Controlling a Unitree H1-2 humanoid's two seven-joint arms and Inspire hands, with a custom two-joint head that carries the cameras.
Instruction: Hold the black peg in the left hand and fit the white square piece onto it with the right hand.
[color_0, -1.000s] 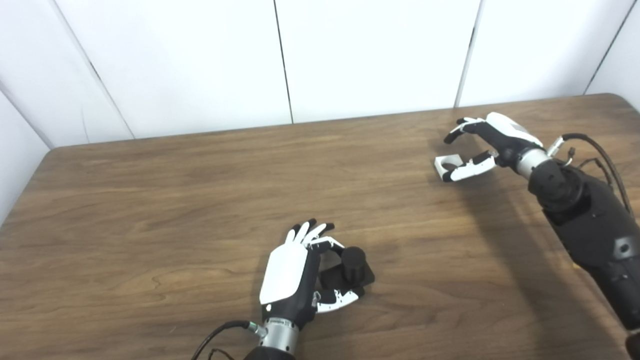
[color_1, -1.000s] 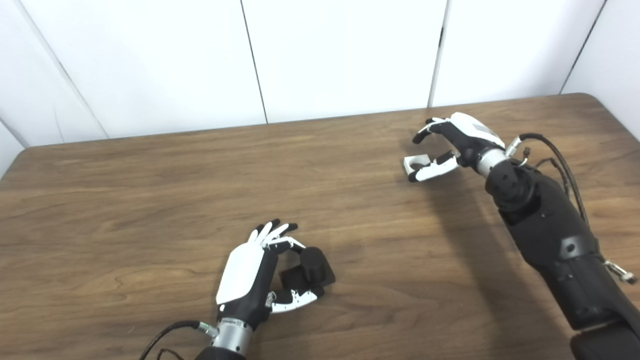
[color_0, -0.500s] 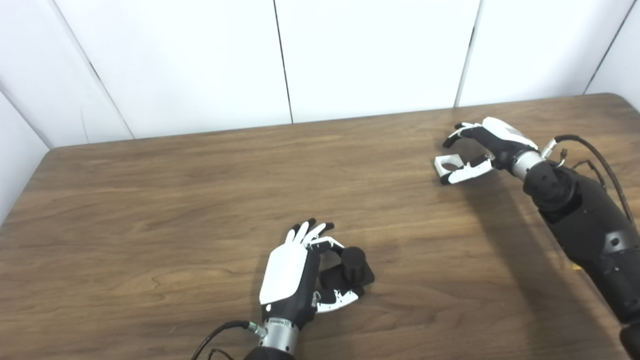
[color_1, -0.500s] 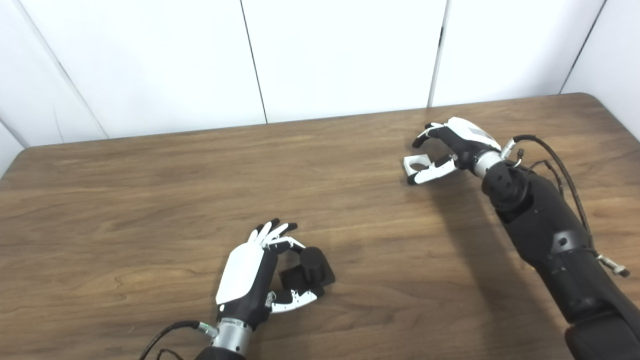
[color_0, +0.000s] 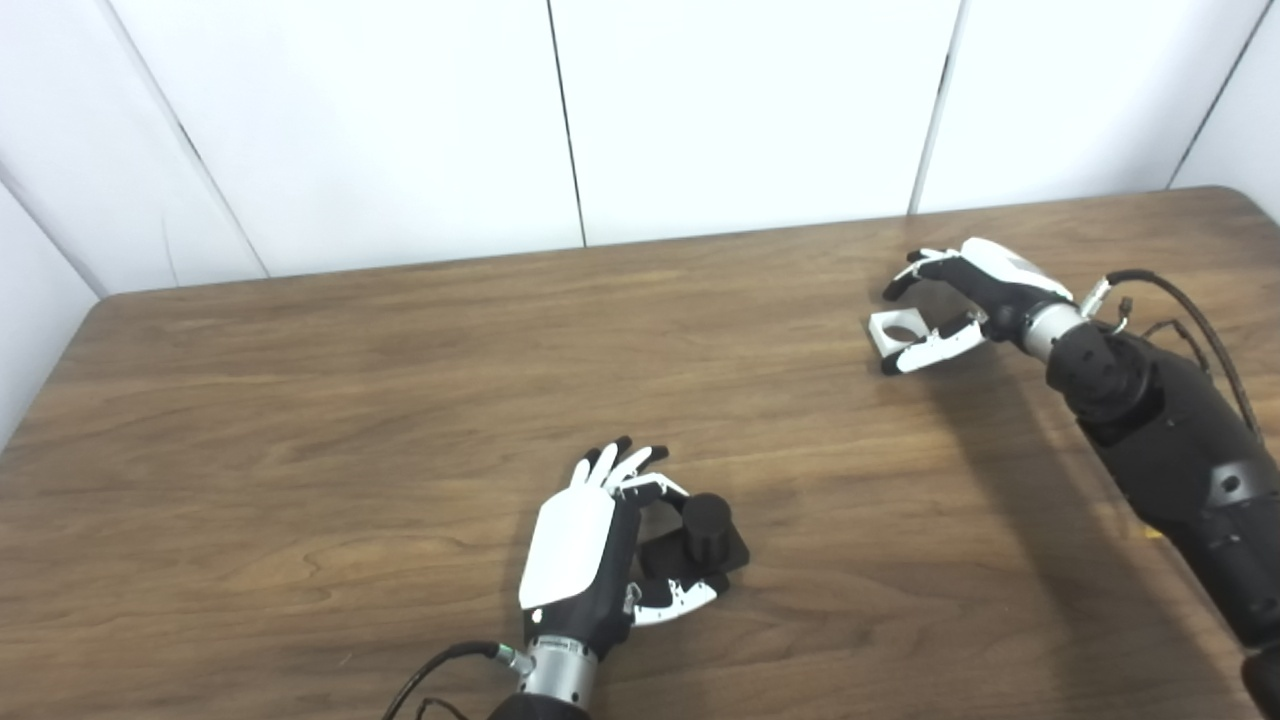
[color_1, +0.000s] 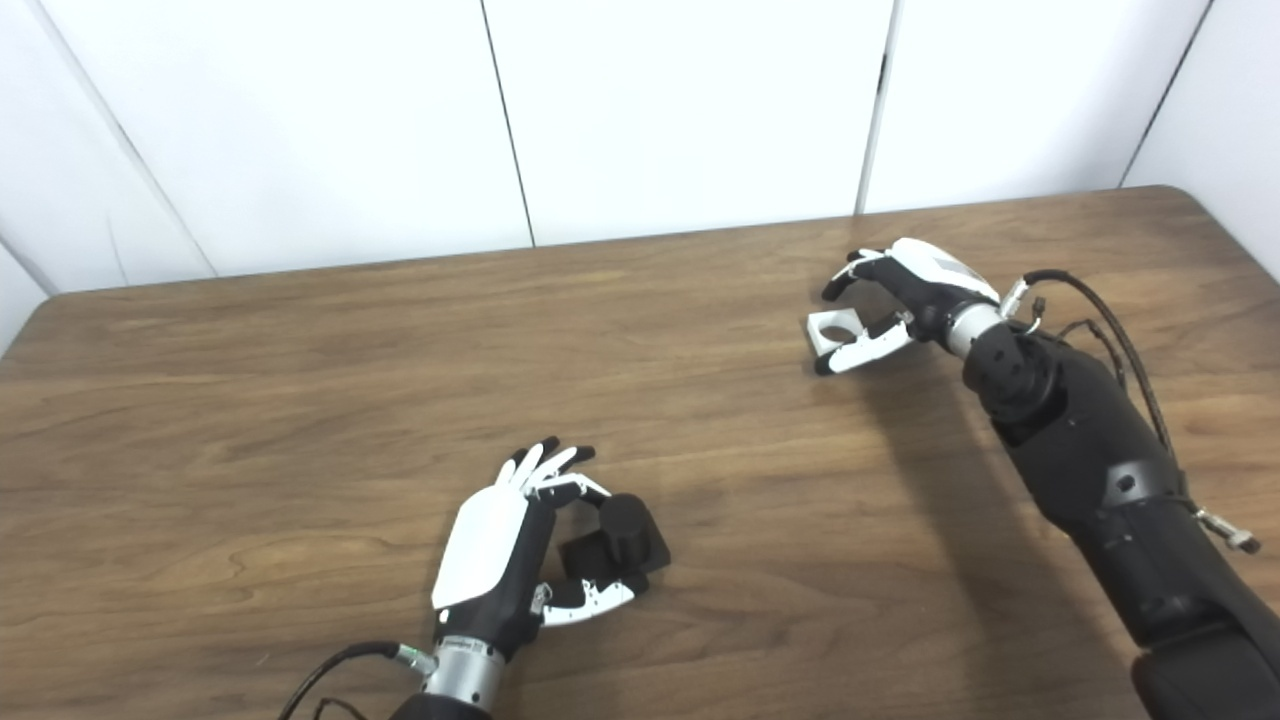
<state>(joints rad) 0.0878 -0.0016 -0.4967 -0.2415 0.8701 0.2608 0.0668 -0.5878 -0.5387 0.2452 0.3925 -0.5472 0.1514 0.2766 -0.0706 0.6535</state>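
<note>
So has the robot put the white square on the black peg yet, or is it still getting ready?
Not yet. Nothing is joined. The left hand is cupped around the black peg on its flat black base, which rests on the wooden table. The right hand sits far across the table, fingers either side of the white square piece with a round hole, not clearly gripping. Lifting, carrying and fitting remain.

Left hand cupped beside black peg on table; right hand curled around white square piece, well apart.

Bright, even light; soft shadows, sharp.
</note>
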